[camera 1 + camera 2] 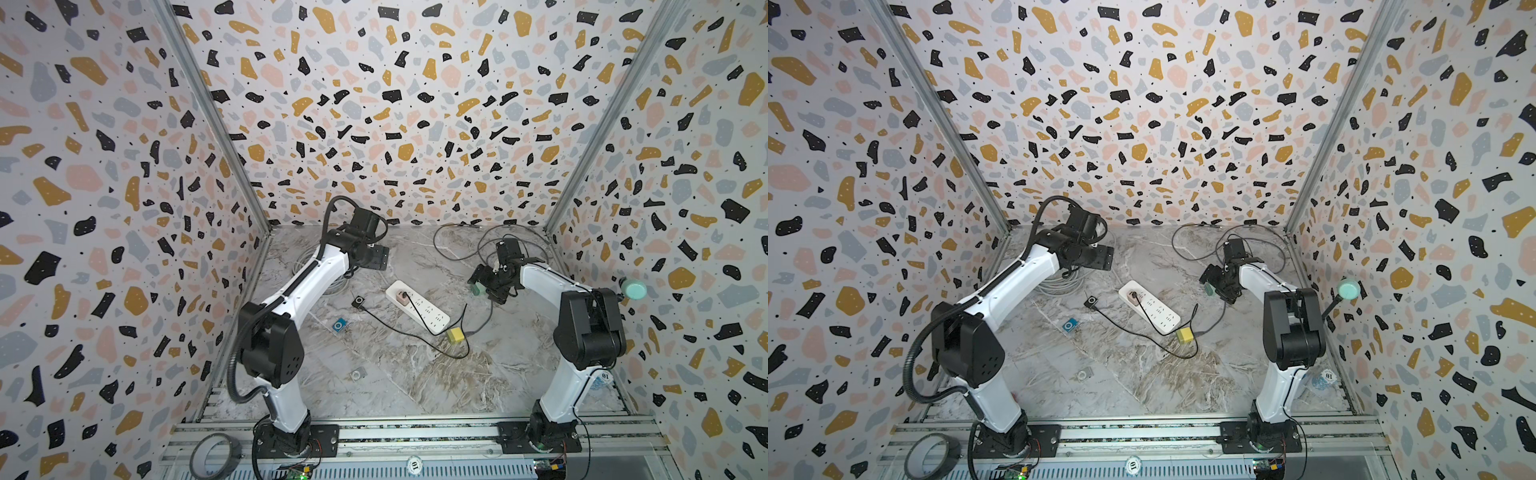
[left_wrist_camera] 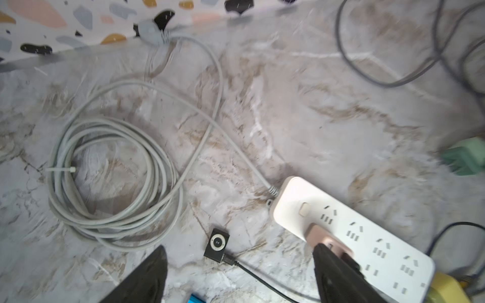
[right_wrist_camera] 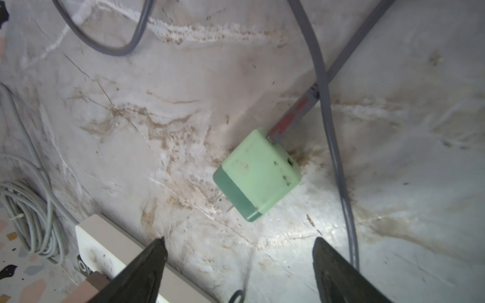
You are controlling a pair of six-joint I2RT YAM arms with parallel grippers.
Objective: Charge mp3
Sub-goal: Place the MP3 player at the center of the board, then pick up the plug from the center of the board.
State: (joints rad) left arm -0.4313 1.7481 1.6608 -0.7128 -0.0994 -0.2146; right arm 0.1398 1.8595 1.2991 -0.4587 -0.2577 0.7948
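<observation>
A small black mp3 (image 2: 217, 245) lies on the marble table, left of the white power strip (image 1: 432, 318) in both top views. A black cable (image 2: 262, 278) is plugged into the mp3 and leads toward the pink adapter (image 2: 322, 237) seated in the strip. My left gripper (image 2: 239, 248) hangs open above the mp3 and the adapter, holding nothing. My right gripper (image 3: 239, 240) is open too, empty, over the table just short of a green charger (image 3: 258, 174).
A blue mp3 (image 1: 339, 324) and a silver one (image 1: 357, 375) lie nearer the front. A yellow charger (image 1: 455, 335) sits at the strip's near end. The strip's grey cord is coiled (image 2: 110, 183) at the left; dark cables (image 1: 457, 245) loop at the back right.
</observation>
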